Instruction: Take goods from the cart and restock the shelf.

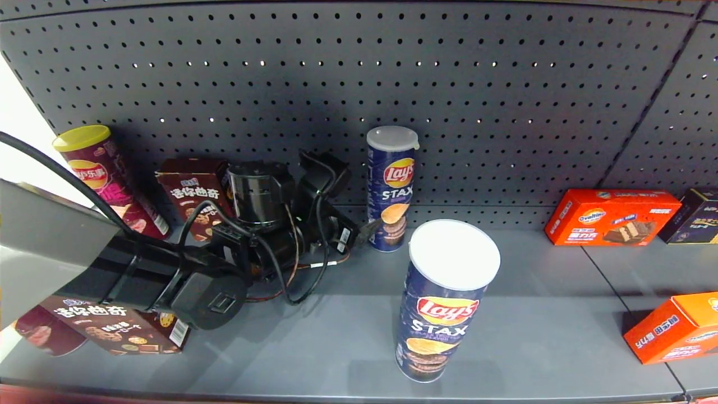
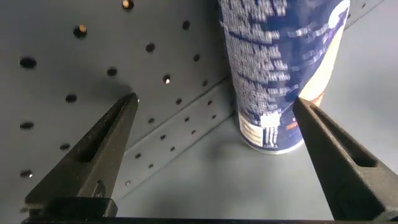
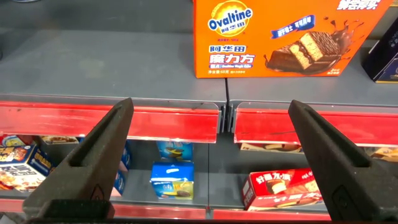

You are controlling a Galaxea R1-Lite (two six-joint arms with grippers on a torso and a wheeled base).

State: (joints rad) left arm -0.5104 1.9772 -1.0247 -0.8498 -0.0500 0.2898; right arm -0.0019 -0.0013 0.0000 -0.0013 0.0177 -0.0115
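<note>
The left gripper (image 2: 214,102) is holding its fingers apart and empty just beside the upright blue cylindrical chip can (image 2: 280,62), which is standing at the rear of the grey metal shelf (image 1: 533,314), probably keeping the front free for stock, while the right gripper (image 3: 211,104) is hanging open-fingered and empty.

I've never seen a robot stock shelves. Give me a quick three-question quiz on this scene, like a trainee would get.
1. True or false: the left gripper is shut on the rear blue can.
2. How many blue cans stand upright on the shelf? A one, B two, C four.
3. Fill in: the box by the back panel, right of the cans, is ___.
Key: 1 false, it is open; 2 B; 3 orange.
</note>
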